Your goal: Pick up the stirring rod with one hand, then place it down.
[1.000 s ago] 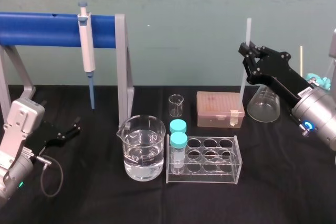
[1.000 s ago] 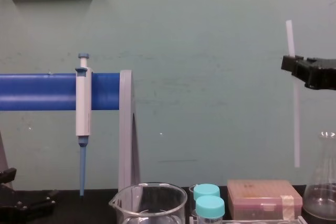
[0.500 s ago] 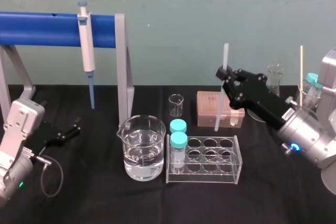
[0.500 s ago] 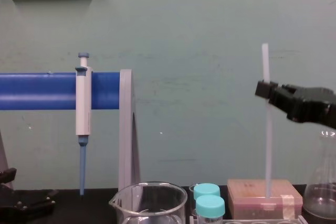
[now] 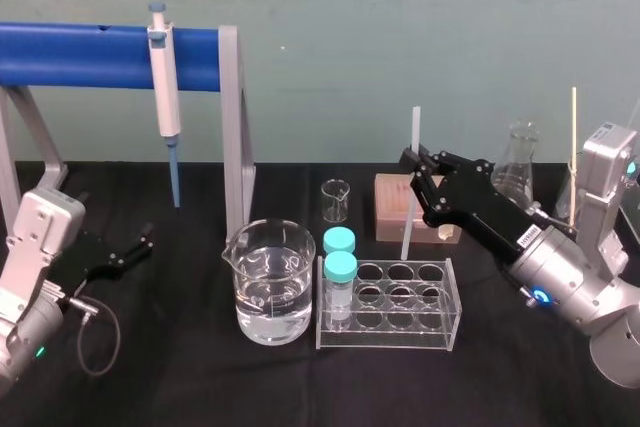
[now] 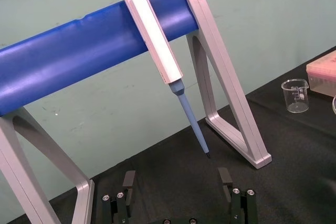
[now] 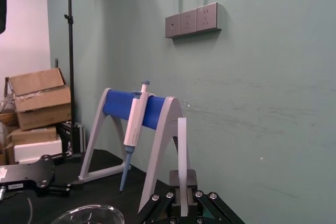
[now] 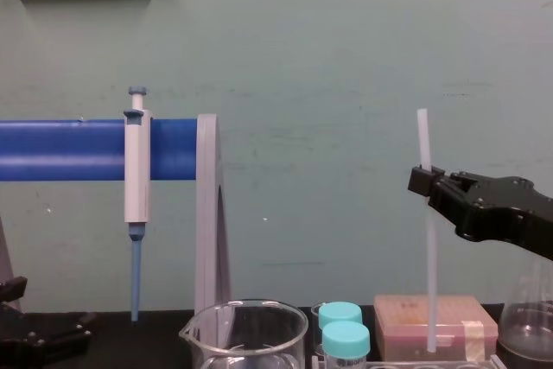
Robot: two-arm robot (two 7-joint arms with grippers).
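Note:
The stirring rod (image 5: 408, 222) is a thin translucent white stick held upright, slightly tilted. My right gripper (image 5: 413, 169) is shut on its upper part, and the black jaws pinch it from both sides. The rod's lower end hangs just above the back edge of the clear tube rack (image 5: 390, 319), in front of the pink box (image 5: 394, 197). The chest view shows the rod (image 8: 429, 257) running down from the right gripper (image 8: 421, 181) past the box top. In the right wrist view the rod (image 7: 182, 145) rises from between the fingers. My left gripper (image 5: 140, 244) rests open at the table's left.
A water-filled beaker (image 5: 268, 282) stands left of the rack, which holds two teal-capped tubes (image 5: 340, 269). A small beaker (image 5: 335, 200) sits behind them. A conical flask (image 5: 515, 172) is at the back right. A pipette (image 5: 165, 97) hangs on the blue stand (image 5: 90, 55).
My right gripper has carried the rod leftward and downward, from above the conical flask to just over the rack's back edge. The left arm has not moved.

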